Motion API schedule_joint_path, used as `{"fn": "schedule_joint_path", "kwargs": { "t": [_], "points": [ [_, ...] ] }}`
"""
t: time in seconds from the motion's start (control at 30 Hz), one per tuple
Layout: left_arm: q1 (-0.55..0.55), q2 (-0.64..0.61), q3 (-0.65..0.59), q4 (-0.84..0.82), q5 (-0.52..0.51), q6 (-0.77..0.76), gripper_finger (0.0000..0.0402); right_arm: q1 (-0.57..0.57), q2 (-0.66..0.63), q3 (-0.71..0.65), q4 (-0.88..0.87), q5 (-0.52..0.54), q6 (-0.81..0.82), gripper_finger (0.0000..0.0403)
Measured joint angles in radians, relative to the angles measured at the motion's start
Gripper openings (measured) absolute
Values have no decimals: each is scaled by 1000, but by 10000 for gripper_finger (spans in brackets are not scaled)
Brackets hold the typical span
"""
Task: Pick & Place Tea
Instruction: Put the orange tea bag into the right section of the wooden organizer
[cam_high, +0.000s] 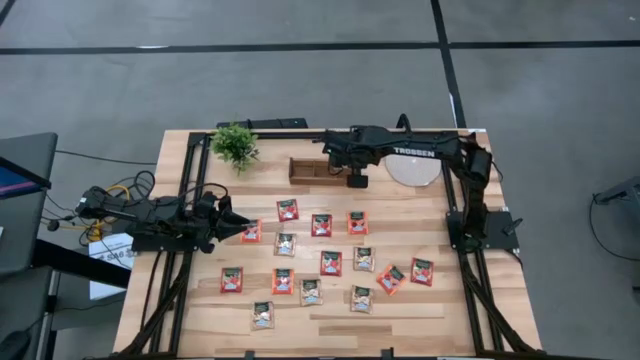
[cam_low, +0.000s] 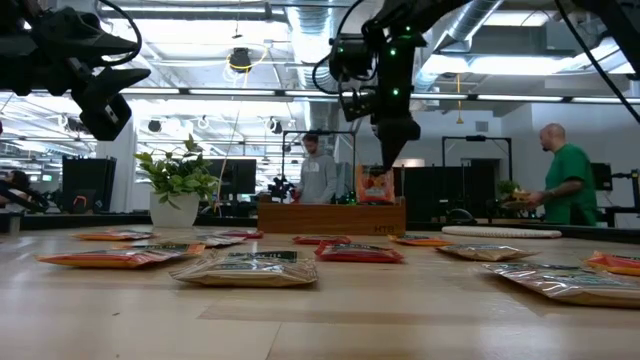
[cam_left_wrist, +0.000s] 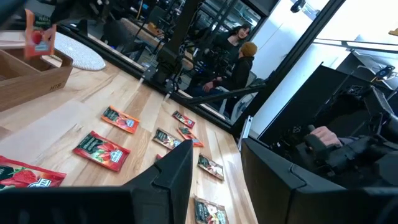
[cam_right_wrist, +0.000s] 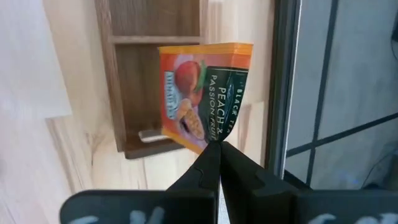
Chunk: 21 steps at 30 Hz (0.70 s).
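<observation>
Nearest the camera, tea sachets (cam_high: 331, 262) are lying flat and scattered across the wooden counter (cam_high: 420, 320), red, orange and pale ones, spread apart, I judge, so each can be pinched singly. At the counter's left edge I am holding the left gripper (cam_high: 238, 228) high, its fingers spread and carrying nothing, tip well above the sachets; it is waiting. Farther back, the right gripper (cam_right_wrist: 216, 152) is pressed together on the top edge of an orange peach sachet (cam_right_wrist: 202, 93), which is hanging upright over the right end of the brown compartment tray (cam_high: 310, 171). I am keeping it on edge because, I judge, it must slot into a compartment. Beyond sit a small potted plant (cam_high: 236, 145) and a pale round disc (cam_high: 415, 167).
</observation>
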Motion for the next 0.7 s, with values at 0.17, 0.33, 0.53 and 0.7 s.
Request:
{"fn": "schedule_joint_path", "kwargs": {
  "t": [0.17,0.33,0.53,0.7],
  "points": [
    [0,0,0,0,0,0,129,0,0,-27,25,1,13,0],
    [0,0,0,0,0,-1,129,-5,0,-28,55,19,12,0],
    [0,0,0,0,0,-1,129,-15,0,-28,48,19,6,0],
    [0,0,0,0,0,-2,129,-17,0,-28,55,18,5,0]
  ]
}}
